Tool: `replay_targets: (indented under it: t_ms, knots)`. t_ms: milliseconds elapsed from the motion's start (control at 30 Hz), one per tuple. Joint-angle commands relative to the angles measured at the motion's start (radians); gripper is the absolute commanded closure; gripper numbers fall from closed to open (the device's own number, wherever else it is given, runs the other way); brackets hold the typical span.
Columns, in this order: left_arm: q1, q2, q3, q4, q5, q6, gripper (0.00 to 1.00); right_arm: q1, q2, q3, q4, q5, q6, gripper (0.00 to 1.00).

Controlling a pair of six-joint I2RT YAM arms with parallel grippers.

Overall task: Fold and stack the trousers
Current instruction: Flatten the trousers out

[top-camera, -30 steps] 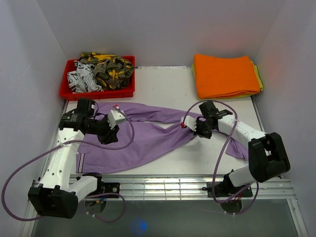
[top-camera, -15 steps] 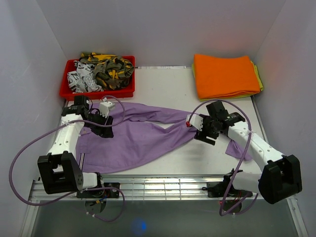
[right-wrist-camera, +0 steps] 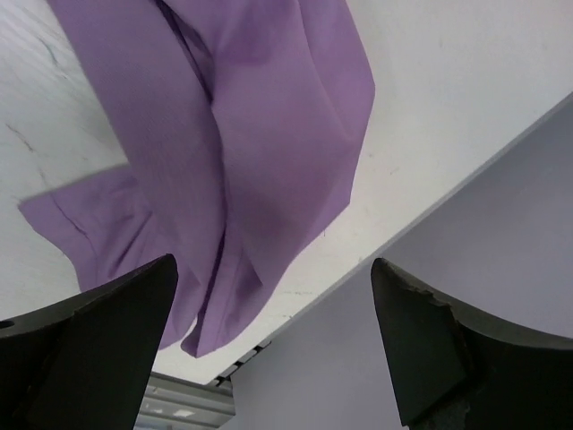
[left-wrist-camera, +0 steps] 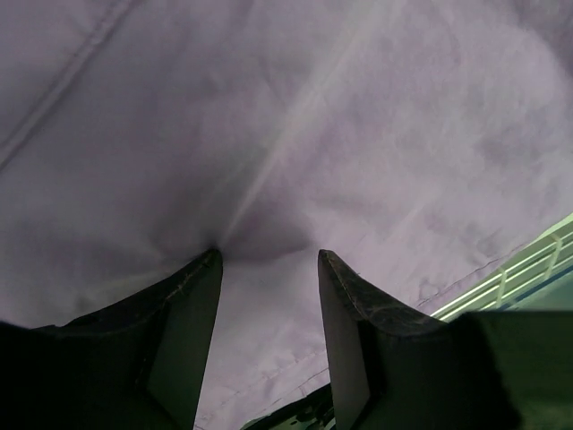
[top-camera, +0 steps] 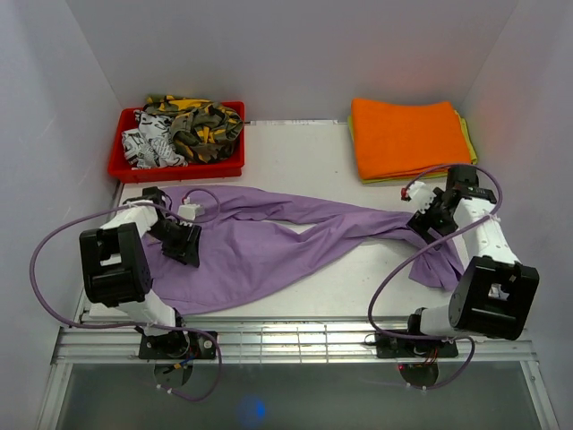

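Those soft lilac-purple trousers [top-camera: 269, 246] lie lengthwise across the counter [top-camera: 304, 161], left fingers [left-wrist-camera: 183, 331] parted right on the wide end, right fingers [right-wrist-camera: 98, 331] gaping over the leg ends.

Left arm [top-camera: 112, 264], right arm [top-camera: 491, 296]: white link shells, blocky black joint housings. Lilac-purple cable [top-camera: 34, 266] loops off each. Small red mark [top-camera: 405, 192] by right wrist. Claw fingers [left-wrist-camera: 179, 331] matte black, wedge-shaped, edges scuffed.
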Motion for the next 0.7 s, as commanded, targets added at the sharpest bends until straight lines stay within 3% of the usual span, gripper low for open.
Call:
replay_targets:
  t_ms: [0, 133, 200, 233, 300, 333, 400, 667]
  knots:
    - [0.048, 0.075, 0.036, 0.056, -0.063, -0.008, 0.41, -0.068, 0.032, -0.007, -0.053, 0.059, -0.130, 0.06]
    - [0.088, 0.173, 0.103, 0.053, -0.079, 0.006, 0.43, -0.116, 0.138, -0.012, -0.048, 0.093, -0.121, 0.08]
    - [0.106, 0.214, 0.138, 0.050, -0.094, 0.015, 0.44, -0.130, 0.178, -0.014, -0.045, 0.104, -0.109, 0.15]
    - [0.111, 0.227, 0.149, 0.049, -0.099, 0.017, 0.45, -0.131, 0.215, -0.011, -0.042, 0.104, -0.107, 0.30]
    - [0.125, 0.251, 0.178, 0.046, -0.106, 0.024, 0.48, -0.136, 0.242, 0.014, -0.018, 0.104, -0.098, 0.49]
    - [0.131, 0.270, 0.189, 0.046, -0.109, 0.024, 0.50, -0.136, 0.267, 0.032, -0.010, 0.104, -0.095, 0.68]
    - [0.143, 0.287, 0.215, 0.040, -0.109, 0.023, 0.53, -0.136, 0.290, 0.124, 0.016, 0.104, -0.083, 0.90]
    - [0.157, 0.310, 0.255, 0.040, -0.114, 0.017, 0.58, -0.134, 0.322, 0.491, 0.029, 0.055, -0.119, 0.92]
